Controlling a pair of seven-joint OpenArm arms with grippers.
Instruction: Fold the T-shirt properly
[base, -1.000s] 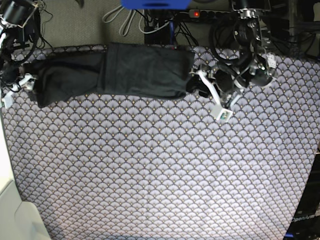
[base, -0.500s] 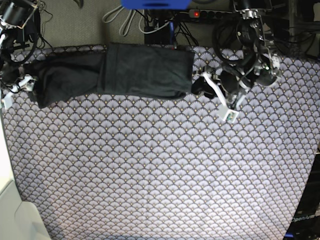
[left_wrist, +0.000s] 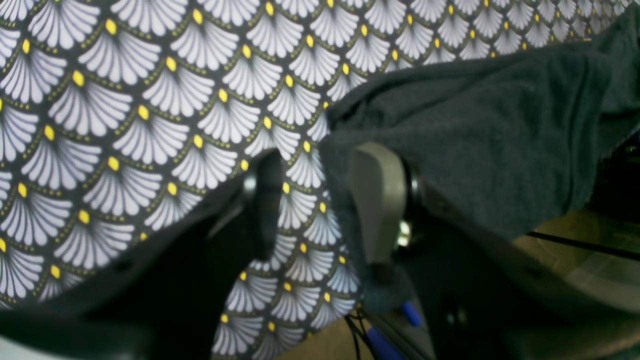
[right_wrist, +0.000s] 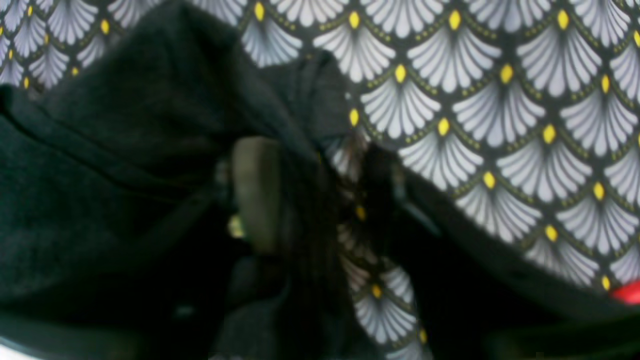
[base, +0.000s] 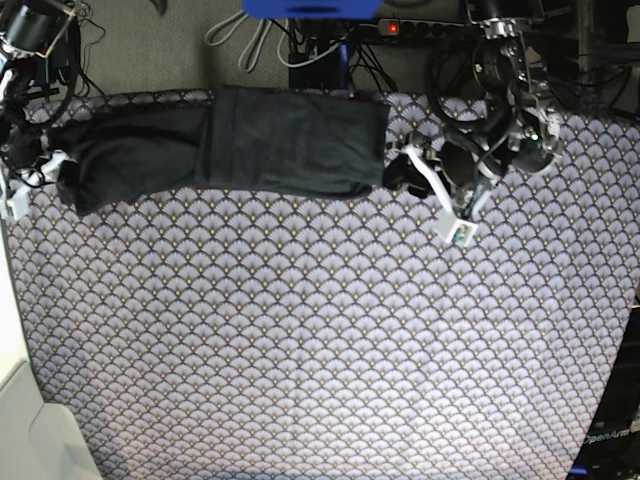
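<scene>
We find the T-shirt (base: 250, 150) stretched as a long dark band across the far side of the worktop (base: 320, 340), lengthwise folds apparently done, the crosswise folds yet to be made. Our left claw (left_wrist: 320, 200) stands released at one end of the band, its jaws apart over the patterned cloth, one grey finger (left_wrist: 377, 200) pressed against the shirt's edge with fabric draped over its outer side, nothing gripped between. Our right claw (right_wrist: 305, 195) is closing on the opposite end, a bunched pleat of dark knit between its jaws. We judge the job roughly half complete: the ends must be brought over the middle, and the left end needs grasping first.
</scene>
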